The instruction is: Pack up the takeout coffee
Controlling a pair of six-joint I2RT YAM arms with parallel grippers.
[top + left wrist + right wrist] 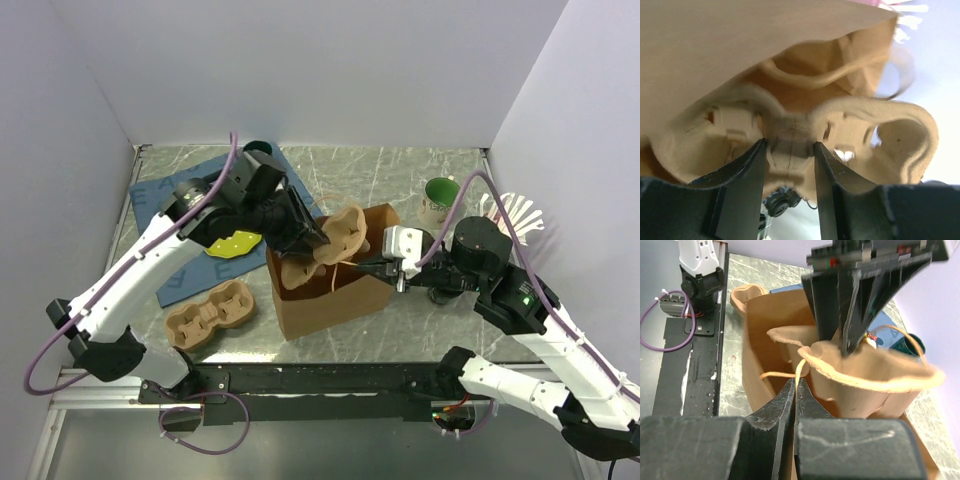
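A brown paper bag (335, 300) stands open in the middle of the table. My left gripper (315, 243) is shut on the middle bridge of a pulp cup carrier (340, 235) and holds it tilted in the bag's mouth. In the left wrist view the fingers (747, 170) pinch the carrier (790, 145). My right gripper (385, 268) is shut on the bag's thin paper handle (799, 371) at the bag's right rim. In the right wrist view the carrier (865, 370) sits above the bag (765, 325). The takeout coffee is not in view.
A second cup carrier (210, 315) lies at front left. A blue cloth (165, 195) with a yellow piece (232, 243) lies at the left. A dark green mug (258, 150) stands behind the left arm. A white mug with green inside (440, 200) stands at the right.
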